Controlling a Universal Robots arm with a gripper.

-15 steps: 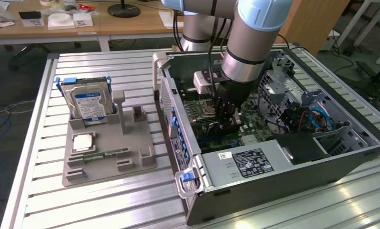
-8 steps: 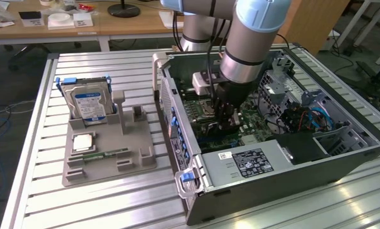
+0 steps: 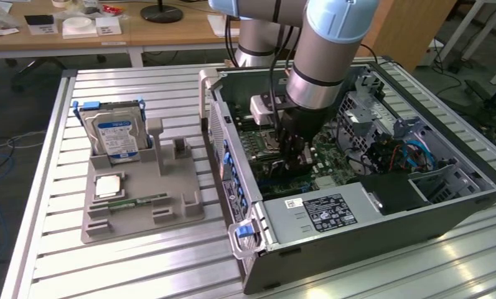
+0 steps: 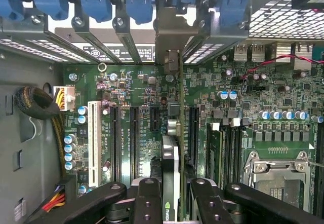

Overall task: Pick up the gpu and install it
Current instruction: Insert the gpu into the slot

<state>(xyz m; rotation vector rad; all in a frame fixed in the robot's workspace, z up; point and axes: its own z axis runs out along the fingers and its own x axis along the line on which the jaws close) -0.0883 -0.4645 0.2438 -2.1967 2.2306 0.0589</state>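
Green-edged and thin, the gpu (image 4: pixel 174 183) stands on edge between the fingers (image 4: pixel 150 203), which are clamped on it from both sides. In the wrist view it hangs over the motherboard (image 4: pixel 243 112), lined up lengthwise with the row of black expansion slots (image 4: pixel 134 138), its silvery end bracket (image 4: pixel 169 57) up against the case's rear slot openings with their blue latches (image 4: pixel 136 1). Whether its edge connector is already seated in a slot cannot be told.

To do this step well, the card should stay upright and parallel to its slot, the bracket sliding cleanly into the rear opening, with pressure straight down and even along the length.

In the exterior view the gripper (image 3: pixel 296 163) reaches deep into the open computer case (image 3: pixel 447 199), which lies on the slatted bench (image 3: pixel 148 261). Beside it, on the exterior view's left, a grey holder (image 3: pixel 140 212) carries a hard drive (image 3: pixel 115 137).
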